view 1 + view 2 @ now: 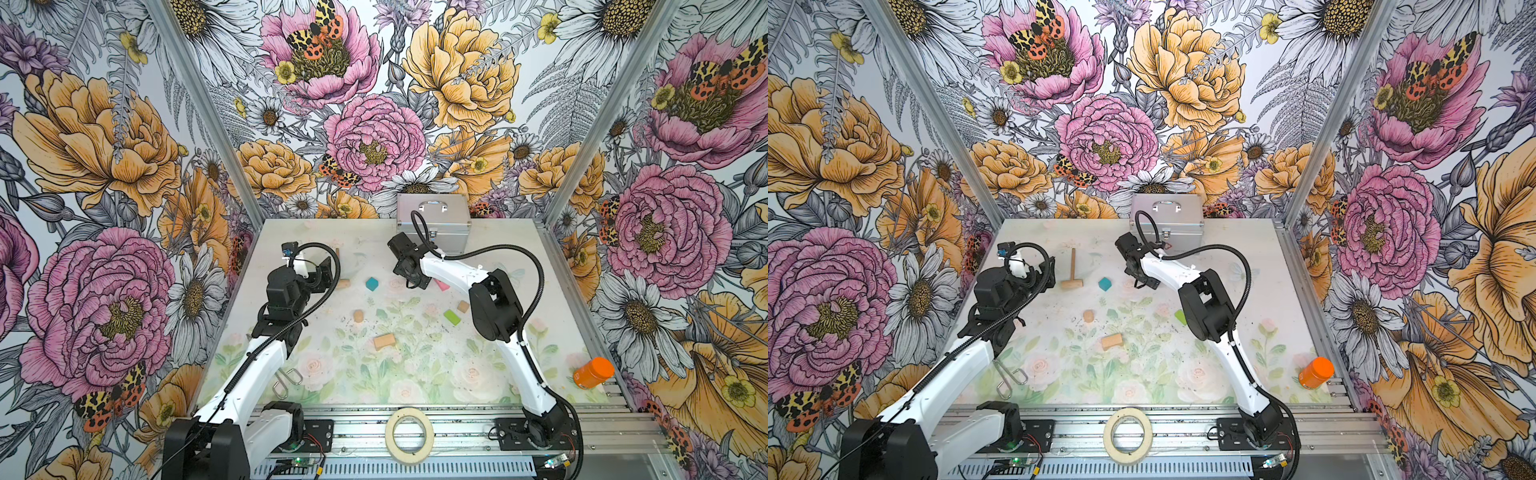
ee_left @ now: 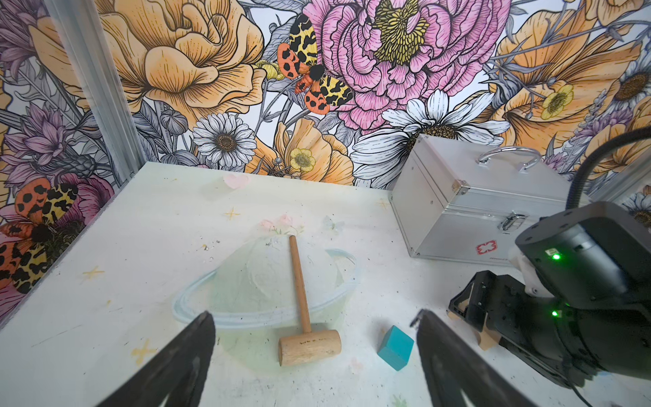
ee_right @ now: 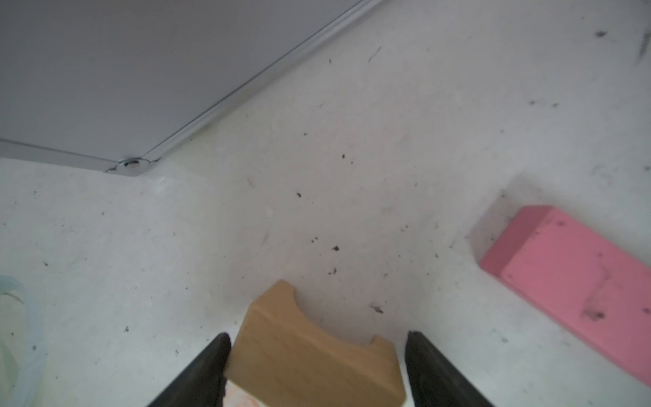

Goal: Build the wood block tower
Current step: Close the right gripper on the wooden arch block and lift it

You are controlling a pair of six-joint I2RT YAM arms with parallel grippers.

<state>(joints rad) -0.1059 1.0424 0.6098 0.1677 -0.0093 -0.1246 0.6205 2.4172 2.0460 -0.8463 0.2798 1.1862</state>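
Jaws of right gripper point(image 3: 318, 336) straddle tan arch block point(image 3: 310, 356), clamping cannot be told; left gripper point(image 2: 313, 317) gapes empty

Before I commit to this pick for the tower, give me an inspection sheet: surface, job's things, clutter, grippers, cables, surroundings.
Surface: faded floral-print tabletop, dark specks.
Job's things: teal wooden cube, pink wooden brick, green wooden block, small tan wooden cube, tan wooden cylinder, tan wooden brick, none stacked; tan arch-cut wooden block at the right gripper; no tower started.
Clutter: wooden mallet, silver metal case, orange bottle, masking-tape roll, wire clips.
Grippers: left gripper open, empty; right gripper straddles the arch-cut block, grip unconfirmed.
Cables: black corrugated hoses loop over both arms; no snag seen.
Surroundings: floral wallpaper walls, aluminium frame posts.
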